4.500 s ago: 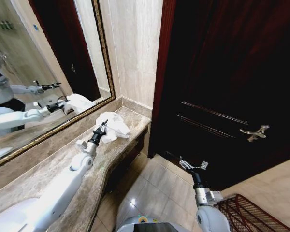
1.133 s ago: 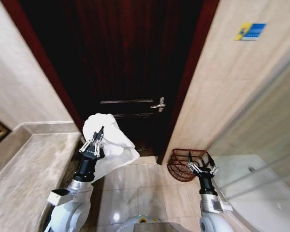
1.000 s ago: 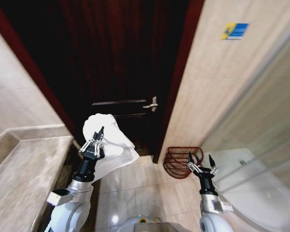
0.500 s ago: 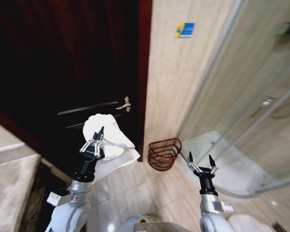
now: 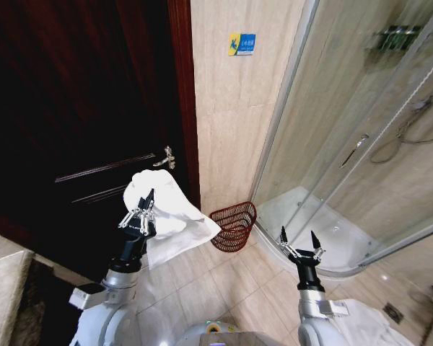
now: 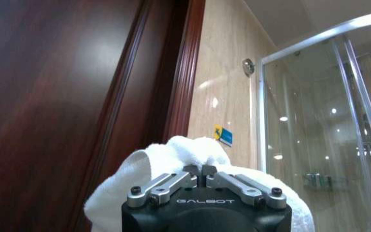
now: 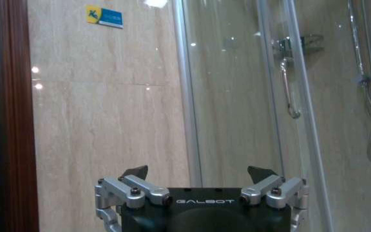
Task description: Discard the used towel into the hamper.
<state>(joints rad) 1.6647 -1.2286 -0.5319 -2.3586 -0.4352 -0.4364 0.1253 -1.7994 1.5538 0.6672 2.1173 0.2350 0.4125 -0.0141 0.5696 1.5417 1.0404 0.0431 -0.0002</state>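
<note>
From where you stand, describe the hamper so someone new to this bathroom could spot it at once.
Find the dark wooden door and the curved glass shower enclosure; a strip of beige tiled wall runs between them. At its foot, on the floor, sits the hamper. It is a small round reddish-brown wire basket, open-weave and narrowing toward its base, the only see-through container there.

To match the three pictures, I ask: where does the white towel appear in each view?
Head view: the towel is left of centre, held up by the left claw, with the hamper to its right.
Left wrist view: it bulges behind the shut claw.
Right wrist view: not in it.
Shared landmark: the blue and yellow wall sign.
</note>
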